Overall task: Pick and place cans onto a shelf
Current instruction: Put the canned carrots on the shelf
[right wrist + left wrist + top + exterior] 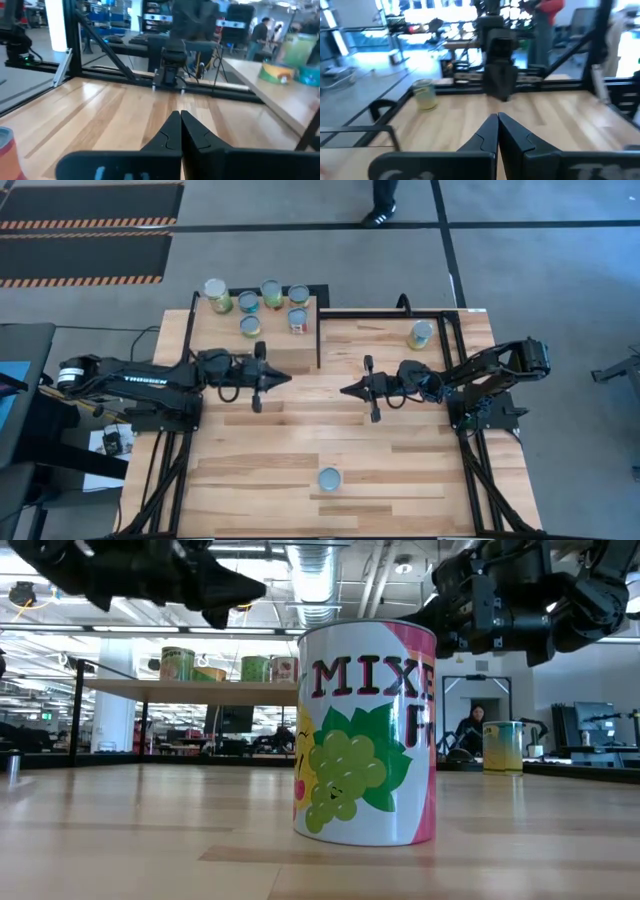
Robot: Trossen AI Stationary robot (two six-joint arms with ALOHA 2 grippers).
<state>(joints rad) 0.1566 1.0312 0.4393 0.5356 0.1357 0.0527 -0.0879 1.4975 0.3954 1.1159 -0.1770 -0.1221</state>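
Several cans (250, 326) stand upright on the pale shelf (280, 342) at the table's far left. One can (421, 334) stands on the table at the far right, also seen as the can (424, 94). Another can (329, 479), with a fruit label (365, 735), stands near the front edge. My left gripper (290, 377) is shut and empty, level, just off the shelf's near right corner. My right gripper (343, 390) is shut and empty, level, facing it across a short gap at mid-table. In the wrist views the left fingers (497, 131) and right fingers (180, 127) meet with nothing between them.
A black frame rail (385, 313) runs along the far edge, and posts stand at the table's sides. The shelf's top (280, 97) rises above the planks. Bare planks lie between the grippers and the front can. A person's feet (380, 215) show beyond the far edge.
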